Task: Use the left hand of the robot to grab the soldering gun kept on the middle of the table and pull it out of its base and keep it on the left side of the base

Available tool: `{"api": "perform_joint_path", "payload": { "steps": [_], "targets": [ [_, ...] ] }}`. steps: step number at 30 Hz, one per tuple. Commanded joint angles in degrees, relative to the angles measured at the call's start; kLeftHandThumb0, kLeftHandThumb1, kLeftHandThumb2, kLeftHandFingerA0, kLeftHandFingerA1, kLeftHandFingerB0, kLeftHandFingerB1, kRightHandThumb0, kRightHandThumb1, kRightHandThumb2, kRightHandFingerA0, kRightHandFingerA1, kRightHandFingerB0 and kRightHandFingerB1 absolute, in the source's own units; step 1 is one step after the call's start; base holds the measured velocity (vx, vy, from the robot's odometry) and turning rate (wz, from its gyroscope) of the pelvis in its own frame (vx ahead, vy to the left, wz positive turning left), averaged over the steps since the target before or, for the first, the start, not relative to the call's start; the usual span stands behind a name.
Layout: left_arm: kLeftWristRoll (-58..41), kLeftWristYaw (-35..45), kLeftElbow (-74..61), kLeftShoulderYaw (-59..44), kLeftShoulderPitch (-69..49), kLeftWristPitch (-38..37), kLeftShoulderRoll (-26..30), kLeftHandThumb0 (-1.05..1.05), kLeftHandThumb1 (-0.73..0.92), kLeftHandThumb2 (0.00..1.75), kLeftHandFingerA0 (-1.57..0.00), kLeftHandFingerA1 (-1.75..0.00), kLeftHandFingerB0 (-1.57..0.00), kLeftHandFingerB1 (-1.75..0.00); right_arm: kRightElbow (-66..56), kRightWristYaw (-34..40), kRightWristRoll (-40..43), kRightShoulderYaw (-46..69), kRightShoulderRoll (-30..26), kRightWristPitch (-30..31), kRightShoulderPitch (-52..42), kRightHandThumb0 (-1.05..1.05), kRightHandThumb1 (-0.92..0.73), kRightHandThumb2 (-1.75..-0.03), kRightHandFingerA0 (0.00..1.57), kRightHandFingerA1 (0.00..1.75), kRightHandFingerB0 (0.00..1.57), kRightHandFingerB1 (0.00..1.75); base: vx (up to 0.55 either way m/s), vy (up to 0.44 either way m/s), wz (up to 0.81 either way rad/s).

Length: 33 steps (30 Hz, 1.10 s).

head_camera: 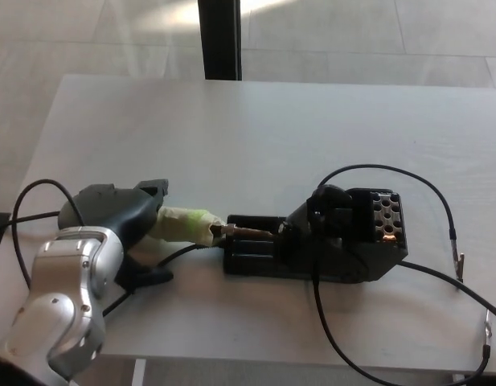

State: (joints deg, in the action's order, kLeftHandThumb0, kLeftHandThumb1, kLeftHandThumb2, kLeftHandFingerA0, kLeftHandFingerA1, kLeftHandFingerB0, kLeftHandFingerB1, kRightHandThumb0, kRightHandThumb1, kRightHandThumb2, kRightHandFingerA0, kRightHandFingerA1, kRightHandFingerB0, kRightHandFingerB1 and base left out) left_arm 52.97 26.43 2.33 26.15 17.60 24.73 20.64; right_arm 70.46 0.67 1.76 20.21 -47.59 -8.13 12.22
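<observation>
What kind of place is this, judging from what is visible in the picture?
Probably an indoor lab or workshop test area. A pale table stands on a tiled floor and carries only a black soldering base with loose cables, while the left hand releases the green-handled soldering gun.

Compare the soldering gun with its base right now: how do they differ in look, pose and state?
The soldering gun has a pale green wrapped handle; the base is a black block. The soldering gun is slim and lies almost level, its metal tip pointing right over the base's low left end; the base is bulky and sits flat on the table. The left hand is releasing the soldering gun; nothing holds the base. Both have black cables.
</observation>
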Motion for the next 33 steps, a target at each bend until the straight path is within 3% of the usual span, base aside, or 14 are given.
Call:
{"api": "perform_joint_path", "payload": {
  "steps": [1,2,6,7,10,11,12,13,22,25,28,30,31,33],
  "targets": [
    [-1.04,4.25,-2.05,0.81,0.01,-2.33,3.34,-0.72,0.55,0.76,0.00,0.00,0.00,-0.02,-0.43,3.10,-2.91,-2.76,-1.05,-2.99,-0.54,-0.55,-0.02,-1.03,1.47,1.50,0.70,1.11,0.00,0.000,0.00],
    [-1.18,4.51,-2.70,0.92,-0.25,-2.56,3.70,-0.74,0.54,0.76,0.00,0.00,0.00,0.00,-0.14,3.96,-3.14,-3.21,-1.13,-3.49,-0.46,-1.05,-0.55,-1.16,1.51,1.54,0.43,1.69,0.00,0.000,0.00],
    [-2.99,7.54,-8.14,-0.23,-0.17,-4.51,6.75,-0.78,0.68,0.60,0.00,0.00,0.00,0.00,0.42,3.22,-1.65,-2.63,-0.99,-3.69,-0.45,-0.47,0.00,-0.97,1.57,1.49,0.72,1.09,0.00,0.000,0.00],
    [-3.42,7.89,-9.03,-0.58,-0.21,-4.44,7.18,-0.77,0.63,0.73,0.00,0.00,0.00,0.00,0.44,3.44,-2.06,-3.00,-1.06,-3.92,-0.56,-1.05,-0.40,-1.27,1.47,1.62,0.60,1.44,0.00,0.000,0.00],
    [-9.86,8.81,-16.28,-7.87,-0.55,-6.15,10.16,-0.79,0.64,0.76,0.00,0.00,0.00,0.00,0.45,3.32,-1.79,-3.05,-1.01,-3.97,-0.58,-0.47,0.02,-0.96,1.57,1.48,0.76,1.11,0.00,0.000,0.00],
    [-12.30,8.37,-17.77,-10.84,-0.98,-6.58,10.31,-0.81,0.70,0.62,0.00,0.00,0.00,0.00,0.76,3.12,-1.81,-3.14,-0.91,-3.59,0.04,-1.05,-0.57,-1.06,1.32,1.58,0.45,1.70,0.00,0.000,0.00],
    [-13.56,8.06,-18.75,-13.00,-0.64,-6.60,10.41,-0.81,0.69,0.63,0.00,0.00,0.00,0.00,0.74,2.64,-2.23,-3.66,-1.15,-2.86,0.22,-0.57,0.03,-0.99,1.54,1.54,0.72,1.14,0.00,0.000,0.00],
    [-16.43,7.55,-19.91,-16.44,-0.26,-7.28,10.27,-0.77,0.68,0.61,0.00,0.00,0.00,0.00,0.63,2.73,-2.32,-3.75,-1.19,-2.92,0.20,-1.05,-0.42,-1.33,1.45,1.65,0.62,1.42,0.00,0.000,0.00],
    [-44.57,11.28,-17.92,-53.51,13.01,-4.61,12.95,-1.05,0.67,0.97,0.00,-0.20,0.00,-0.02,0.77,1.38,-1.07,-2.99,-0.45,-3.84,-0.46,-1.05,-0.54,-1.07,1.53,1.38,0.46,1.75,0.00,0.000,0.00],
    [-47.41,11.57,-17.24,-61.86,12.04,-4.45,14.74,-0.82,0.80,0.63,0.00,0.00,0.00,0.00,0.77,1.11,-0.49,-2.47,-0.24,-3.89,-0.77,-1.05,-0.42,-1.32,1.41,1.73,0.65,1.40,0.00,0.000,0.00],
    [-50.55,14.19,-16.99,-72.39,9.61,2.54,14.98,-0.94,0.61,0.98,0.00,-0.23,0.00,-0.08,0.83,0.30,0.12,-2.01,0.15,-4.15,-0.94,-1.05,-0.57,-1.04,1.57,1.42,0.48,1.73,0.00,0.000,0.00],
    [-46.46,14.13,-15.46,-78.18,-2.58,0.71,14.36,-1.02,0.66,1.00,0.00,-0.23,-0.05,-0.13,0.73,-1.25,0.34,-2.18,0.24,-2.13,-1.02,-0.51,0.00,-0.98,1.40,1.42,0.73,1.11,0.00,0.000,0.00],
    [-46.60,14.18,-15.27,-79.45,-6.27,-0.22,12.96,-1.03,0.67,0.99,0.00,-0.22,0.00,-0.11,0.74,-1.32,0.51,-2.03,0.38,-2.29,-1.16,-1.05,-0.58,-1.05,1.08,1.63,0.41,1.71,0.00,0.000,0.00],
    [-47.76,13.34,-12.28,-80.99,-12.85,-3.33,9.70,-0.85,0.54,0.98,0.00,-0.45,0.00,-0.28,0.95,-1.70,0.73,-1.85,0.63,-2.55,-1.45,-1.05,-0.59,-1.04,1.13,1.60,0.41,1.69,0.00,0.000,0.00]
  ]
}}
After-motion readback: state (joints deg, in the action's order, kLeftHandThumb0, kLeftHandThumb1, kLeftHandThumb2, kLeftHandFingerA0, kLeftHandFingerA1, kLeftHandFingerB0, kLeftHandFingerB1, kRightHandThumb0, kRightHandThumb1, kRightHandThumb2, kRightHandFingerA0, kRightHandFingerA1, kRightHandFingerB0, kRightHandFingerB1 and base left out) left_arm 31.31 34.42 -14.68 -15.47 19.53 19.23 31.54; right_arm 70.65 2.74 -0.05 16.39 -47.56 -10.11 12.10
